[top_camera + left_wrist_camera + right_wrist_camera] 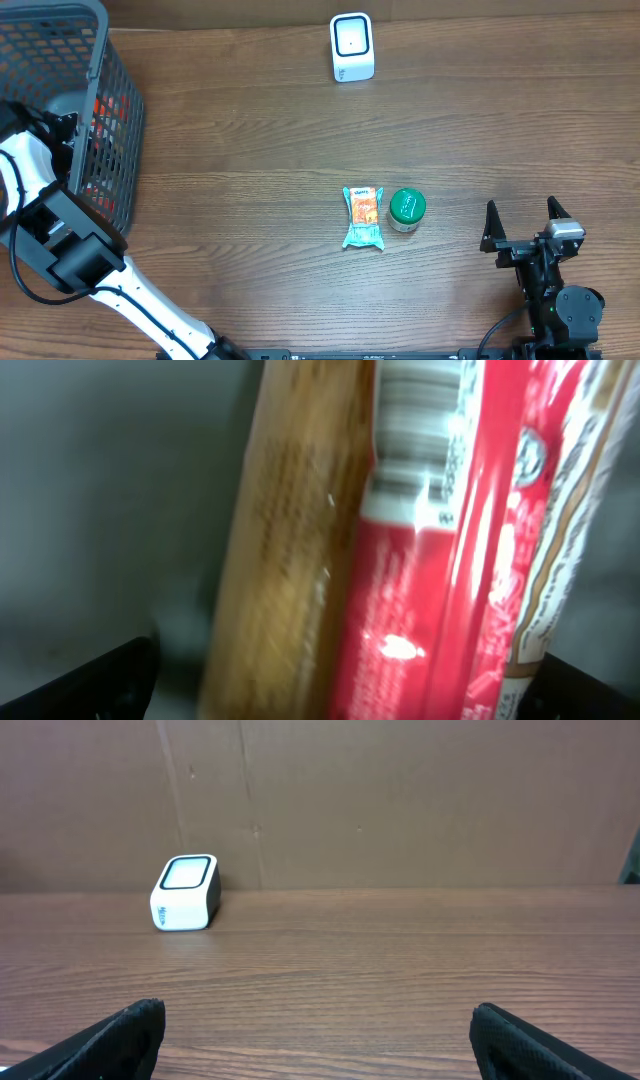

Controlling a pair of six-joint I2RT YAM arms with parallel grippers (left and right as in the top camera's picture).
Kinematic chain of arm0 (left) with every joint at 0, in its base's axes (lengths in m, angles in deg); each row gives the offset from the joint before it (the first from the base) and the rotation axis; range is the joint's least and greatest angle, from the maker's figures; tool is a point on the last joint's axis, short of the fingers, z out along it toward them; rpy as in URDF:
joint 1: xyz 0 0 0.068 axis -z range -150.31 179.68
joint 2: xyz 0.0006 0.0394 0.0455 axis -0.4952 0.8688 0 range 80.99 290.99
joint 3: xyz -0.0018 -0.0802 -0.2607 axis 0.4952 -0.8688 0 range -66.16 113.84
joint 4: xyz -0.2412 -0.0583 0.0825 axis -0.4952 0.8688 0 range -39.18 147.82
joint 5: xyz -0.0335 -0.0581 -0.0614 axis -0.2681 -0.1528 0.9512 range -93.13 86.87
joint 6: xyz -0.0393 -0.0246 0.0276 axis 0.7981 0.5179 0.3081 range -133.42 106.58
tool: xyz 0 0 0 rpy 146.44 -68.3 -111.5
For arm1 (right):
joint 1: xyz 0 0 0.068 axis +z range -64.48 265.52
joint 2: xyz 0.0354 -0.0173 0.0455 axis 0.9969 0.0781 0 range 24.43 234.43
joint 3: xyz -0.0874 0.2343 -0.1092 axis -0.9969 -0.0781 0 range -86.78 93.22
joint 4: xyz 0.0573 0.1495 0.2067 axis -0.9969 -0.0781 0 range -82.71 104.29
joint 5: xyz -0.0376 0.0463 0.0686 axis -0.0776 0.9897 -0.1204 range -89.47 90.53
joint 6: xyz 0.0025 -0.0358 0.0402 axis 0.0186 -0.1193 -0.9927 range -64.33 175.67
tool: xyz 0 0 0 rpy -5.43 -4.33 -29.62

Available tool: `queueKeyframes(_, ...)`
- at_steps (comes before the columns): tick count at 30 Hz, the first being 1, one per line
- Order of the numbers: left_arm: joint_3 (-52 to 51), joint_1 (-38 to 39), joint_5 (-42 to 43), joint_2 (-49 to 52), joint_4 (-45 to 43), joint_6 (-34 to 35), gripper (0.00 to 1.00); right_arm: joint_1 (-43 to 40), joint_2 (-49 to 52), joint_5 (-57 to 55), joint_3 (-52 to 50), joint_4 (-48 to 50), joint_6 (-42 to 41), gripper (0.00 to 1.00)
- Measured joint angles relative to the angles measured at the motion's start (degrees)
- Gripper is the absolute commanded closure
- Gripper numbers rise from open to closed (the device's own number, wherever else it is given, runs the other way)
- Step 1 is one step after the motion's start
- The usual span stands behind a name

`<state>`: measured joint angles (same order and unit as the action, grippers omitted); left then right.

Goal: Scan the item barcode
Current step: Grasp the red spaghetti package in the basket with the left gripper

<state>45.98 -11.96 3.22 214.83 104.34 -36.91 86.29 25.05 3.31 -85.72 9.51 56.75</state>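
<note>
My left arm reaches into the grey wire basket [110, 60] at the table's left edge. In the left wrist view a glossy red packet [420, 590] with a barcode [415, 400] fills the frame, blurred, beside a tan packet [290, 530]. My left gripper [345, 685] is open, its dark fingertips [100, 680] at the frame's bottom corners, straddling both packets. The white scanner [352, 47] stands at the back centre and also shows as a scanner [186, 892] in the right wrist view. At the front right my right gripper [521, 215] [318, 1020] is open over bare wood.
An orange and teal snack packet [363, 217] lies at the table's middle with a green-lidded jar [407, 208] right beside it. A brown cardboard wall [400, 800] backs the table. The basket's tall mesh sides surround my left wrist.
</note>
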Motion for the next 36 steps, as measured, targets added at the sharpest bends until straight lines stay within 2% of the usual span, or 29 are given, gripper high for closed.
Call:
queueKeyframes(16,-0.02,-0.57,1.95,0.0,-0.24,2.21,0.0,0.0,0.0,0.02,0.0,0.0,0.0,0.0)
queueKeyframes(23,-2.8,-0.59,2.75,-0.96,-4.26,2.19,0.01,0.0,0.0,0.0,0.0,0.02,0.0,0.0)
queueKeyframes(28,-3.8,-0.59,3.26,-1.36,-5.62,2.36,0.34,0.0,0.0,0.0,0.0,0.02,0.0,0.0)
queueKeyframes(30,-3.85,-0.61,3.52,-1.36,-5.79,2.36,0.44,0.0,0.0,-0.02,0.0,0.0,0.0,0.0)
queueKeyframes(36,-3.56,-0.63,3.93,-1.36,-5.2,2.38,0.54,0.0,0.0,-0.02,0.0,-0.02,0.0,0.0)
